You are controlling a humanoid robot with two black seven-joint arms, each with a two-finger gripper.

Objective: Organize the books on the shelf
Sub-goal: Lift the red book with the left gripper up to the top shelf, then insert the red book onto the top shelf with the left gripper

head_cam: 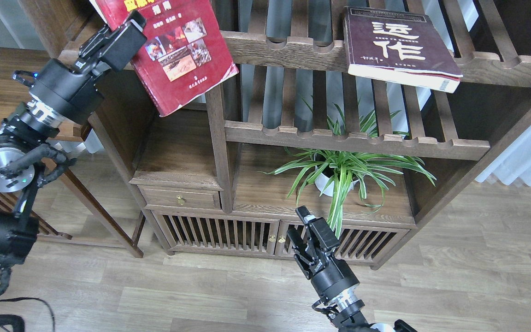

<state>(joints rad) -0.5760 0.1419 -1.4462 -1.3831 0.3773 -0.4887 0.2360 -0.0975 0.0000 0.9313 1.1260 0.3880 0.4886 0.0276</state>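
Observation:
My left gripper (127, 30) is raised at the top left and shut on the red book (178, 50), gripping its left edge. The book, with a yellow title and photos, hangs tilted in front of the shelf (66, 54), hiding most of that board. A thick maroon book (399, 41) with big white characters lies flat on the upper slatted rack at the right, its front edge overhanging the notched rail. My right gripper (303, 233) is low in the middle, in front of the cabinet doors, open and holding nothing.
A potted spider plant (339, 175) stands on the cabinet top under the lower slatted rack (353, 140). A small drawer (180, 199) and slatted doors (219, 235) sit below. A wooden side table (2, 87) is at the left, and wood floor lies in front.

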